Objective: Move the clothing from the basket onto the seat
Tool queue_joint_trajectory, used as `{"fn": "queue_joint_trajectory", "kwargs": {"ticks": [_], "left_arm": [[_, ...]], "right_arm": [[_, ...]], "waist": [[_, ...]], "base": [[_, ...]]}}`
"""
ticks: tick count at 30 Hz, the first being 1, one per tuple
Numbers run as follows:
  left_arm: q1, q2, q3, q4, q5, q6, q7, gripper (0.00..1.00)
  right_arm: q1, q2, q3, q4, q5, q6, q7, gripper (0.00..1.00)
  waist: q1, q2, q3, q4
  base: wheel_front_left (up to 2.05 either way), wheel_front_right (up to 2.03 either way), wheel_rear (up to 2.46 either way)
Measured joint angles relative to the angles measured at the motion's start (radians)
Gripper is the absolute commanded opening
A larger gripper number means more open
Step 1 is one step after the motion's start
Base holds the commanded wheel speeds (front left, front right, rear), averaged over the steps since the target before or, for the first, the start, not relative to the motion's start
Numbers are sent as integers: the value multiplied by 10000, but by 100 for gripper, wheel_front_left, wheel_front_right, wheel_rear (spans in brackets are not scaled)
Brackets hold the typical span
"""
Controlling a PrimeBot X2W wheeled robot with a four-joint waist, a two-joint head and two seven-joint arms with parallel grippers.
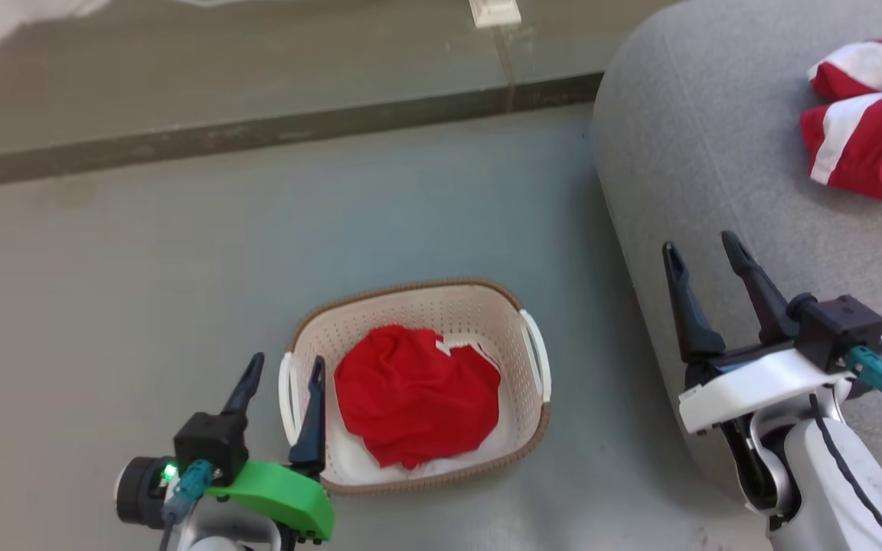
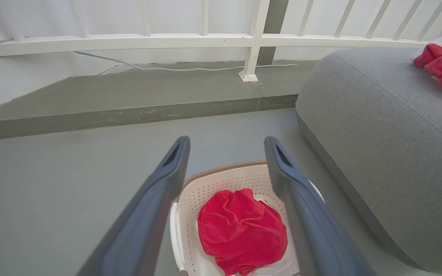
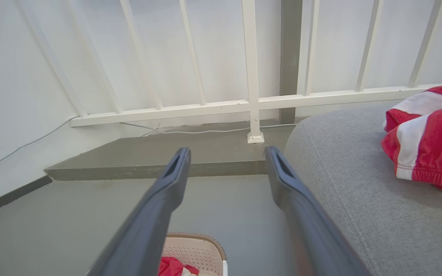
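The head view is showing both arms at once. The left gripper [image 1: 288, 360] is hanging with its jaws spread at the near left end of the basket [image 1: 410, 295]. One finger is showing against the floor [image 1: 142, 306], the other against the basket's white handle [image 1: 285, 398]; whether it is touching I cannot tell. The right gripper [image 1: 698, 242] is standing with its jaws spread and empty over the rounded edge of the seat [image 1: 717, 153].

The left wrist view is adding what the head view is cutting off: a white railing [image 2: 129, 40] and a thin cable [image 2: 167, 69] running along a raised step [image 2: 148, 88] beyond the fingertips. Between and below those spread jaws, a crumpled red garment [image 2: 240, 230] is lying in the basket, apart from both fingers.

The right wrist view is showing the second garment [image 3: 432, 138] most closely, with its white stripes and gathered hem. It is lying on the seat ahead and to the right of the right jaws, well apart from them. A corner of the basket is peeking in beneath those jaws.
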Motion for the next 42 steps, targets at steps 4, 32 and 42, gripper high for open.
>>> {"fn": "queue_joint_trajectory", "kwargs": {"ticks": [4,32,42], "left_arm": [[-213,-21,-290,128,92,-12,203,100],[-3960,-81,-1657,3662,1438,-995,1733,100],[-5567,318,-1595,4725,1985,-1231,2286,100]], "right_arm": [[-268,-10,63,-219,-10,6,88,100],[-2116,171,522,-1290,12,345,345,100],[-2840,456,698,-1352,380,447,-109,100]], "waist": [[0,0,498,-47],[1,0,4437,-1306],[1,0,5801,-2134]], "base": [[0,0,0],[0,0,0],[0,0,0]]}}
